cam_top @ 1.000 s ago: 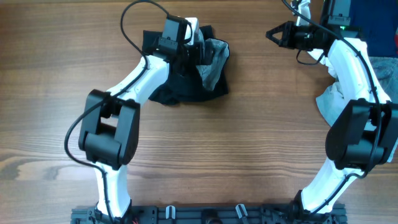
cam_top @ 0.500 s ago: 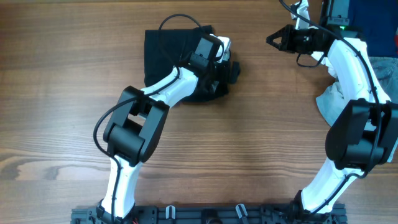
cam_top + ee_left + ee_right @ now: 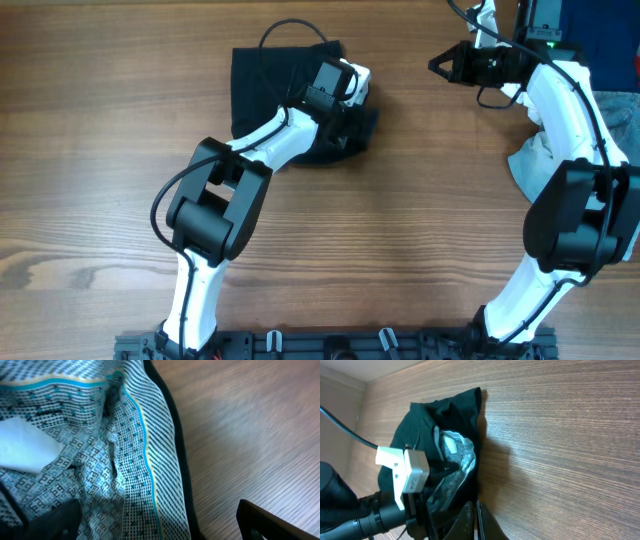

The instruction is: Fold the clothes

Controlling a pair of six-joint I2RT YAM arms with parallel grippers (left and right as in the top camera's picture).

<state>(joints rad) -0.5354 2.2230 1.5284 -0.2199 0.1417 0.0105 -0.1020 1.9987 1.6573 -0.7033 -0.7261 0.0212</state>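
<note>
Your left gripper (image 3: 358,108) has swung from the middle of the black shorts (image 3: 262,85) to their right edge, fingers spread wide, holding nothing. The shorts lie at the far middle of the table (image 3: 420,230), flatter than before. Your right gripper (image 3: 438,61) stays clenched, empty.

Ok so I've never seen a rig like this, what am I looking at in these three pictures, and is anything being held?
These are two white robot arms at a wooden table, each ending in a two-finger gripper. One picture looks down from above; the other two come from cameras on the wrists. A black garment lies on the table, its pale patterned lining showing. The left gripper is wide open over it; the right gripper is shut and empty, off to the side. Nothing is held.
</note>
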